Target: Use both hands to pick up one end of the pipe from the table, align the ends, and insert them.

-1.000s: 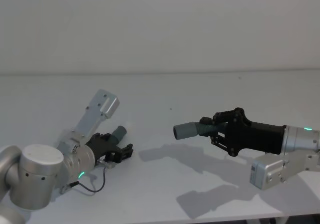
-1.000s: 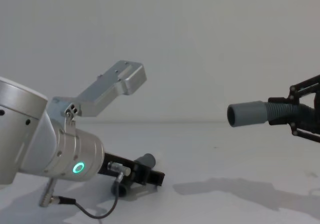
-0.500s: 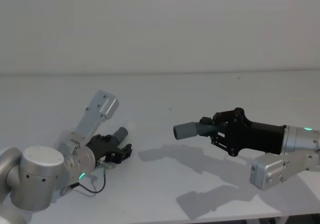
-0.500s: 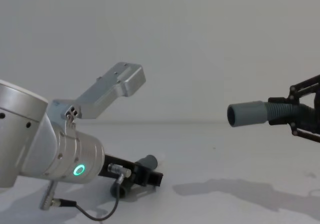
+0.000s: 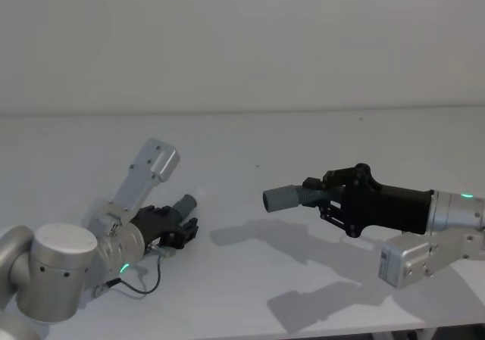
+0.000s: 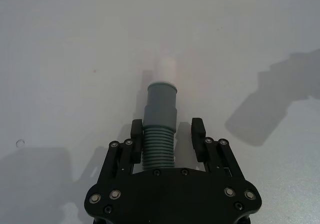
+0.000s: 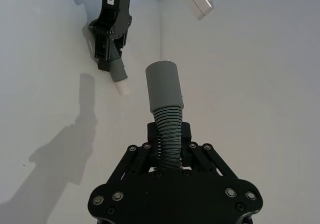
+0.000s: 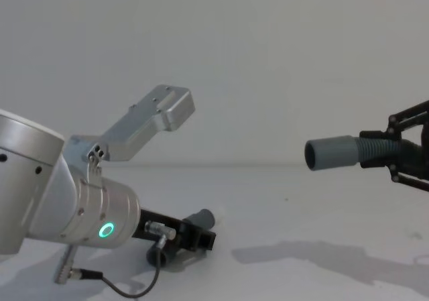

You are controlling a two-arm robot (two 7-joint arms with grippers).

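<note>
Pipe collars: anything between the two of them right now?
Nothing. In the head view, only bare table separates the low collar at the left gripper from the raised collar held by the right gripper.

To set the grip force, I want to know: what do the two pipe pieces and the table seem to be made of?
Pipe pieces: likely plastic, matte grey. The right piece, held in the air by the right pincer, and the left piece, low at the left pincer, show ribbed, flexible-looking bodies and smooth collars. Table: matte white, perhaps laminate; soft shadows, no glare.
</note>
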